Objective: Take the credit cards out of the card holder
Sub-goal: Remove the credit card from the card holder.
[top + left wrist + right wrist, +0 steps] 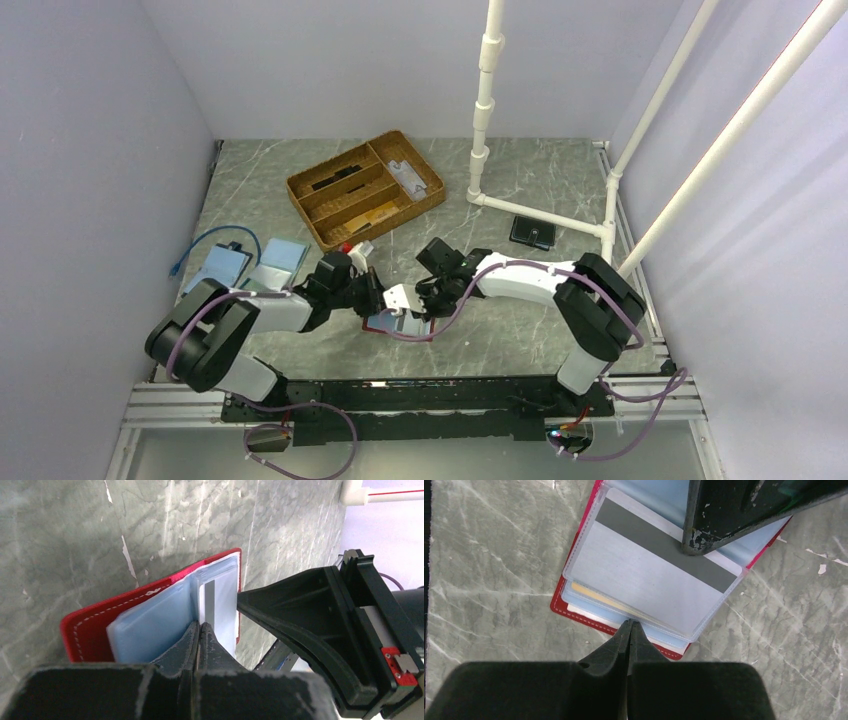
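The left gripper (201, 626) had its jaws pressed together. Its tip rested on the open card holder (85, 627), just at the line where a bluish clear pocket (150, 630) met the pocket with the silver card (644, 580). Whether a thin pocket edge was nipped between the jaws, I cannot tell. The card holder lay flat and open on the table (489, 555), directly under this tip and between the two grippers. The silver card sat fully inside its pocket, stripe side up, and below it the edge of a gold card (594, 596) was showing. To the right, the right gripper (630, 624) was also closed and held nothing. Its tip touched the edge of the pockets nearest to it, just beside the gold card.

From here, I judge that several things could go wrong. The closed tips may slide on the smooth plastic, so that no card comes out. If a jaw catches the pocket instead of the card, the whole card holder may rise or drag over the table. The two grippers were very near to each other, so they may also collide.
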`<action>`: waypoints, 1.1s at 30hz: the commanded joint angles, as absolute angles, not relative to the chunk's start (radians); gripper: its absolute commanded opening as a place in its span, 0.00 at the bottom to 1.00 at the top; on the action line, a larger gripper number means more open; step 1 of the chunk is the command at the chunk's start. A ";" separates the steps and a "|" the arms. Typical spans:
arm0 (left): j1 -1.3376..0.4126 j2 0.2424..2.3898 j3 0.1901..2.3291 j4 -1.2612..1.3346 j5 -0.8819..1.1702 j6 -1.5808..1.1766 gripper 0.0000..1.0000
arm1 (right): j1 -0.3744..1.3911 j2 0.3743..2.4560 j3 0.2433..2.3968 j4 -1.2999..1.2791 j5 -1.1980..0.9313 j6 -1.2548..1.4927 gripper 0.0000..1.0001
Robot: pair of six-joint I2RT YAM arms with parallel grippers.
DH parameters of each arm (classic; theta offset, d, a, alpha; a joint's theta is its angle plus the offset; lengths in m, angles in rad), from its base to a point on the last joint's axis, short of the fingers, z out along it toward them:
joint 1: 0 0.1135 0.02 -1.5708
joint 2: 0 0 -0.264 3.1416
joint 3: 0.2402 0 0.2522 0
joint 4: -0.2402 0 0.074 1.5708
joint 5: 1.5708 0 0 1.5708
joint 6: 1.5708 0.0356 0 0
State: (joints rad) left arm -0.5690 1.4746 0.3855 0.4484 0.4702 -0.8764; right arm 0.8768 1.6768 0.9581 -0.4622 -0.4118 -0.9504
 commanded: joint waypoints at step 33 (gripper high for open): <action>-0.429 1.298 0.275 0.289 0.504 -0.829 0.00 | 0.928 1.789 1.011 -0.475 -0.438 -0.933 0.00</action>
